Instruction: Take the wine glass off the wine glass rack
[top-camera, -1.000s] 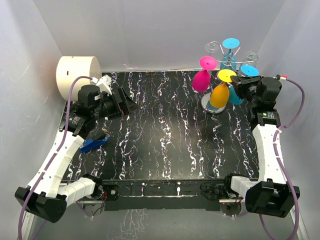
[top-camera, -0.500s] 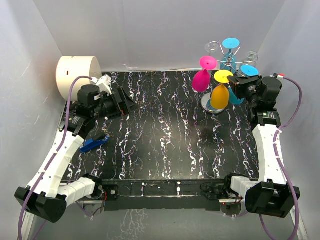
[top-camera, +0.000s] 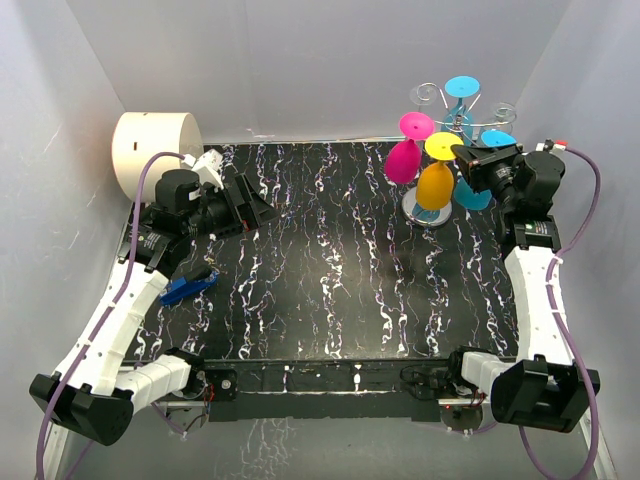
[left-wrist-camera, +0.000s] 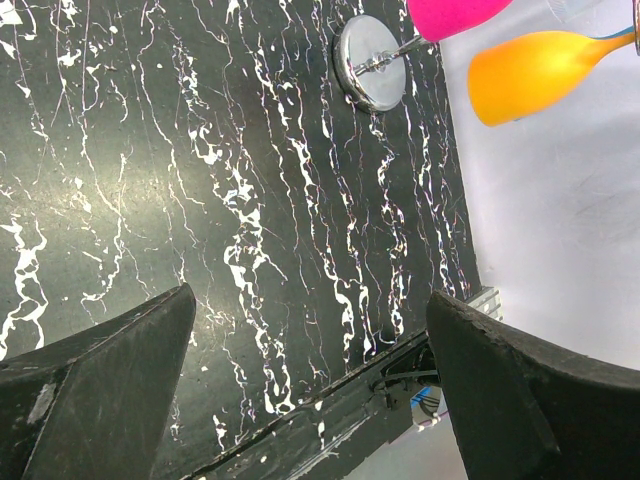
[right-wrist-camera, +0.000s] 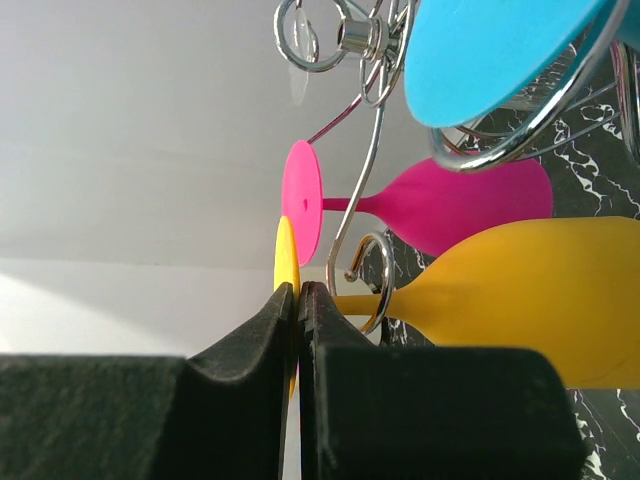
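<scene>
The silver wire wine glass rack (top-camera: 425, 208) stands at the table's far right, its round base also in the left wrist view (left-wrist-camera: 368, 62). A yellow wine glass (top-camera: 436, 186) hangs upside down on it. My right gripper (top-camera: 468, 157) is shut on the edge of the yellow glass's flat foot (right-wrist-camera: 286, 262). The glass's stem crosses the rack's curled arm end (right-wrist-camera: 372, 272), and its bowl (right-wrist-camera: 540, 300) points down. My left gripper (top-camera: 243, 205) is open and empty over the far left of the table, its fingers (left-wrist-camera: 120, 360) wide apart.
A pink glass (top-camera: 402, 160) and two blue glasses (top-camera: 462, 87) (top-camera: 497, 140) hang on the same rack, close around the yellow one. A white cylinder (top-camera: 155, 150) stands at the back left. A small blue object (top-camera: 188, 287) lies near the left edge. White walls enclose the table.
My right gripper has moved a little left and up with the yellow glass's foot in it, and the glass has shifted along with it. The left arm has not moved.
</scene>
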